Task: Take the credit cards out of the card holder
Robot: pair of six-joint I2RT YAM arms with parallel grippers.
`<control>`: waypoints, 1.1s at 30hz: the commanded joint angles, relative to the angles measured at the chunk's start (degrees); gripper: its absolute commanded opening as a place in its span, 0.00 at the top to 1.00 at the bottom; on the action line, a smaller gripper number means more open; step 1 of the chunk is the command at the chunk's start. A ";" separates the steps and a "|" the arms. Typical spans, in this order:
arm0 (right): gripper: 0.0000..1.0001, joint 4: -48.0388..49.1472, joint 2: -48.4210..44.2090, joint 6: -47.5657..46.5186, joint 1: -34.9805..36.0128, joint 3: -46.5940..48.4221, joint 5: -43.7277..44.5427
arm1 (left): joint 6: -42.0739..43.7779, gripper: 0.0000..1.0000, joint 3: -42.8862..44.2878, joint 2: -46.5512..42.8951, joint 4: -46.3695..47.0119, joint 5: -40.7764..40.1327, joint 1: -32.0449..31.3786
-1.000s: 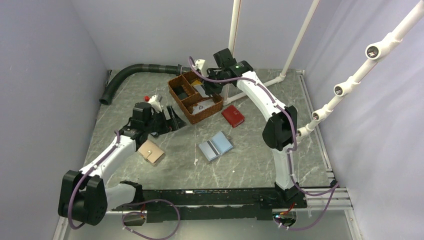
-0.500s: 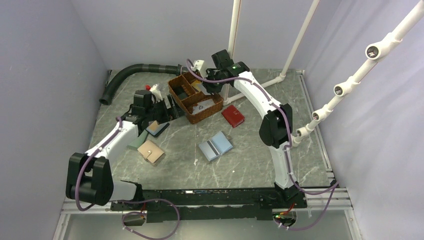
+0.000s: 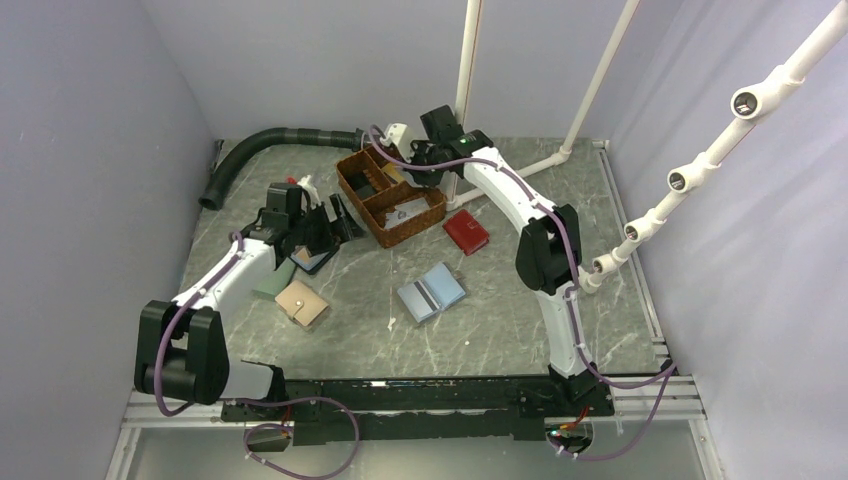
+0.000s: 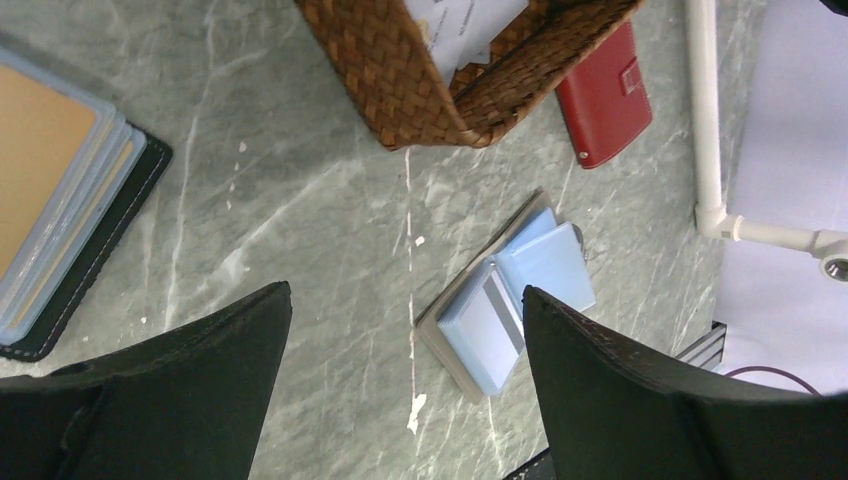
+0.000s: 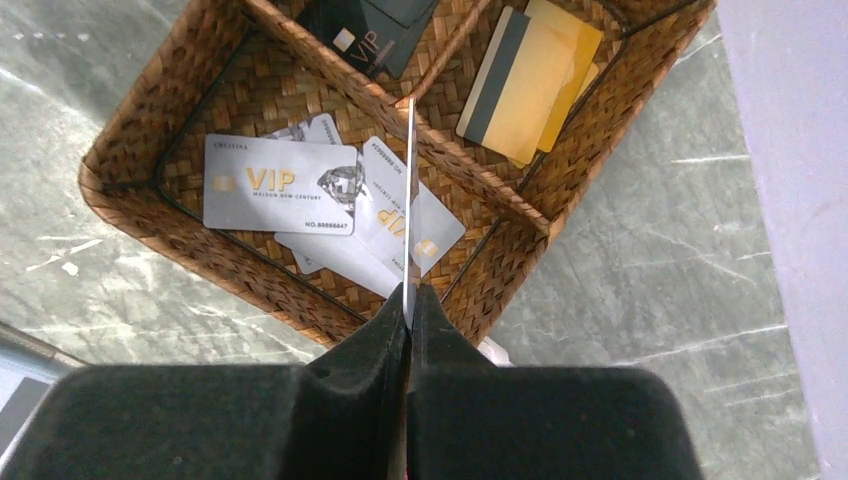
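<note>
The credit card I'm after is pinched in the right gripper, whose jaws are pressed together on its lower end. From the wrist camera I see it edge-on, a thin pale line standing straight up from the fingertips. Directly beneath the gripper sits the wicker basket, and the card's edge lines up over the divider between two compartments. The compartment to the gripper's left holds several grey VIP cards lying flat and overlapping. The one to its right holds yellow cards, and a farther one holds dark cards. The card holder lies open on the table, light blue side up, well away from the right gripper. In the left wrist view it shows between the spread fingers of the left gripper, nearer the right finger. That gripper hangs above the table with its jaws wide apart and nothing in them. The blue wallet with a tan panel lies open off to its left, and the red wallet lies beyond the basket's corner, to its right.
</note>
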 commanded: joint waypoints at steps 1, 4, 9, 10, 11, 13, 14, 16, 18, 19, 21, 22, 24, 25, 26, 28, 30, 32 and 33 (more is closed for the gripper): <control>1.00 3.64 0.34 -2.57 0.43 -3.14 1.63 | 1.17 0.10 1.87 -1.42 -2.72 -1.58 0.44; 0.87 1.80 0.78 -3.57 1.01 -4.14 0.70 | 1.24 0.10 1.53 -2.50 -3.13 -1.63 0.52; 0.66 -5.65 -1.19 -0.96 1.45 0.28 -12.34 | 1.03 0.10 0.47 -5.26 -3.24 -0.81 0.53; 0.65 -5.55 -2.01 0.55 1.48 0.77 -13.67 | 0.72 0.10 0.09 -5.84 -2.79 -0.50 0.53; 0.64 -5.45 -2.70 1.93 1.53 1.08 -14.63 | 0.32 0.10 -0.29 -6.41 -2.35 -0.04 0.53; 0.64 -5.50 -4.22 3.76 1.56 0.81 -15.96 | -0.77 0.10 -1.35 -7.48 -1.12 1.16 0.55; 0.64 -5.81 -5.08 4.15 1.53 0.30 -16.81 | -1.58 0.10 -2.12 -8.07 -0.15 1.91 0.53; 0.64 -6.70 -7.10 3.86 1.54 -1.91 -18.72 | -3.51 0.10 -4.38 -9.14 2.45 3.82 0.53; 0.64 -6.91 -9.67 3.89 1.50 -5.06 -20.55 | -5.57 0.10 -7.09 -10.24 5.03 5.73 0.53; 0.64 -6.45 -10.80 4.35 1.51 -7.17 -21.02 | -6.80 0.10 -8.48 -10.90 6.28 6.91 0.53; 0.64 -4.52 -13.01 6.11 1.49 -11.56 -21.20 | -8.55 0.10 -11.12 -12.14 8.34 8.41 0.53; 0.64 -3.34 -14.15 7.22 1.52 -13.55 -20.89 | -9.39 0.10 -12.59 -13.09 9.54 9.03 0.53; 0.64 -1.39 -16.21 9.01 1.48 -17.85 -20.50 | -11.25 0.11 -15.63 -15.57 11.67 9.52 0.53; 0.64 -0.73 -17.38 9.70 1.57 -19.62 -20.40 | -12.28 0.11 -16.89 -16.70 12.17 9.53 0.53; 0.64 -0.65 -18.58 9.75 1.70 -21.37 -20.74 | -13.42 0.12 -17.58 -17.56 11.83 9.50 0.53; 0.62 -1.73 -21.62 7.41 2.23 -24.63 -21.32 | -15.17 0.12 -17.31 -19.04 9.93 10.27 0.46; 0.61 -2.14 -24.74 6.30 2.53 -28.55 -21.97 | -16.89 0.12 -17.78 -20.33 9.02 11.24 0.29; 0.60 -0.98 -27.63 7.31 2.54 -33.25 -22.24 | -19.35 0.13 -18.94 -21.80 8.63 11.30 -0.09; 0.59 -0.31 -29.19 7.56 2.50 -35.93 -22.66 | -20.85 0.13 -19.78 -22.49 8.97 11.17 -0.53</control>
